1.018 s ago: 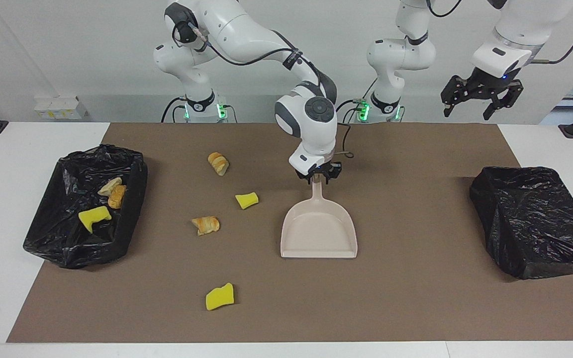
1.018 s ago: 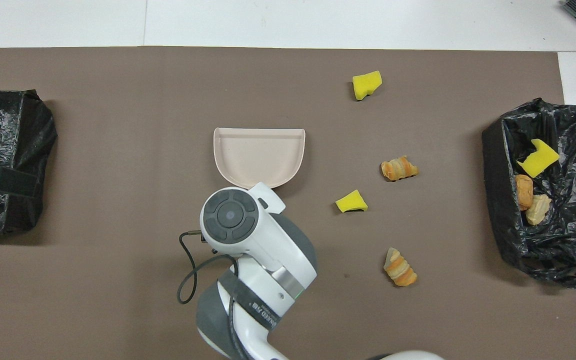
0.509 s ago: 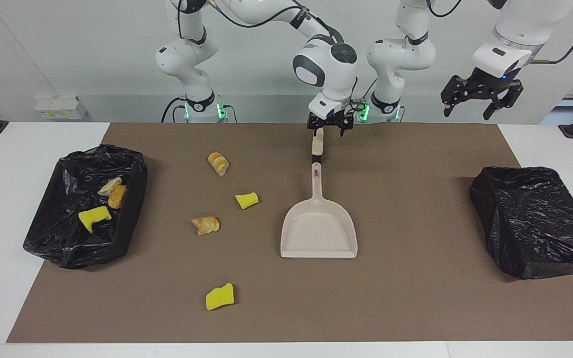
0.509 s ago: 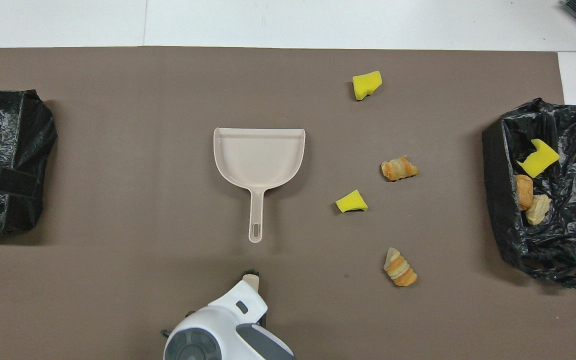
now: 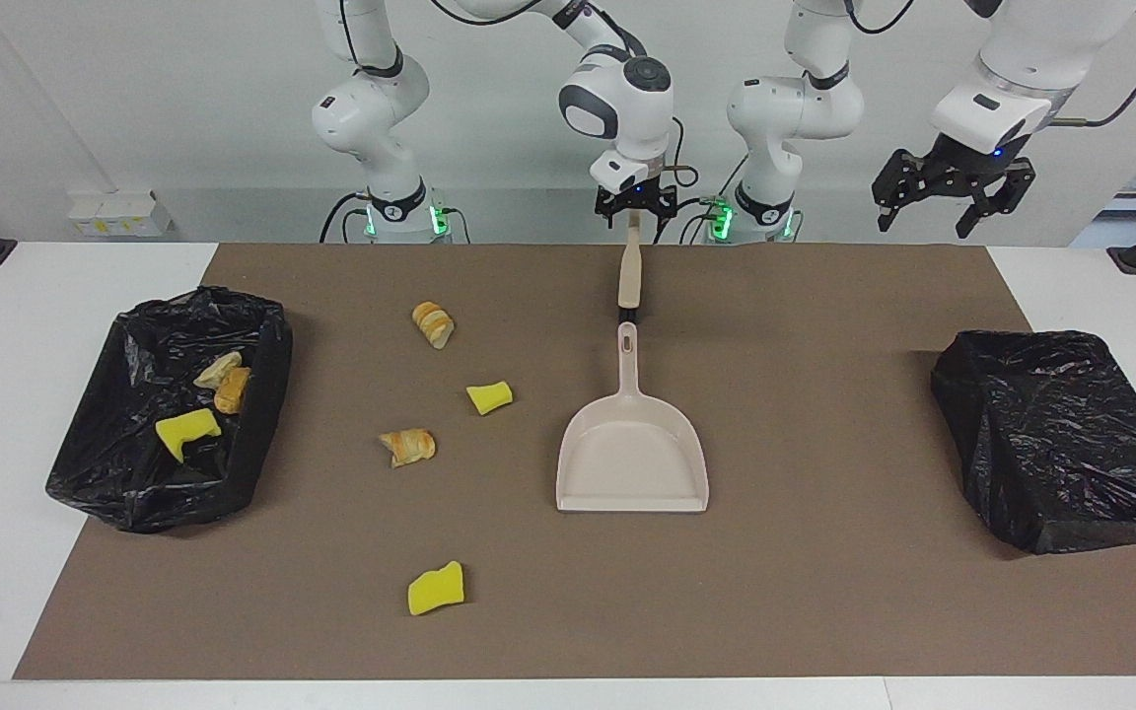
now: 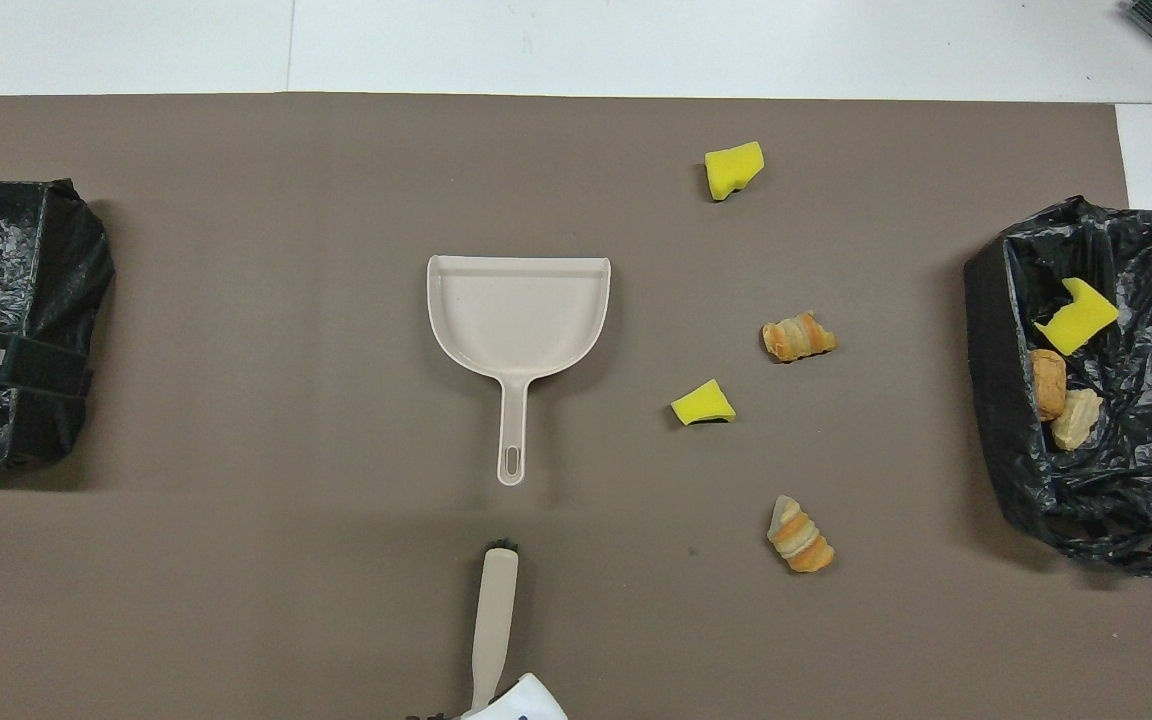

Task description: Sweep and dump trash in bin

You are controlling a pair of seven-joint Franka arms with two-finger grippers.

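**Tools down, four bits left to sweep**

Three trash bits (image 5: pixel 188 432) lie in the open bin (image 5: pixel 272 375) at the right arm's end. Two sponge chunks (image 5: pixel 489 396) and two croissant pieces (image 5: pixel 407 446) lie on the mat, at eight to ten o'clock of the dustpan (image 5: pixel 632 459) in the facing view. The right claw (image 5: pixel 635 209) hangs wide open and empty over the handle of the brush (image 5: pixel 630 276), which lies at the dustpan's twelve. The likely next move is grasping a tool. The left claw (image 5: pixel 953 202) waits, open and empty. A covered bin (image 5: pixel 1051 434) at three o'clock blocks nothing.

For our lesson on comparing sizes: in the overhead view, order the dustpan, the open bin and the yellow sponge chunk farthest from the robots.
1. open bin
2. dustpan
3. yellow sponge chunk
The differences are plain; none look alike.
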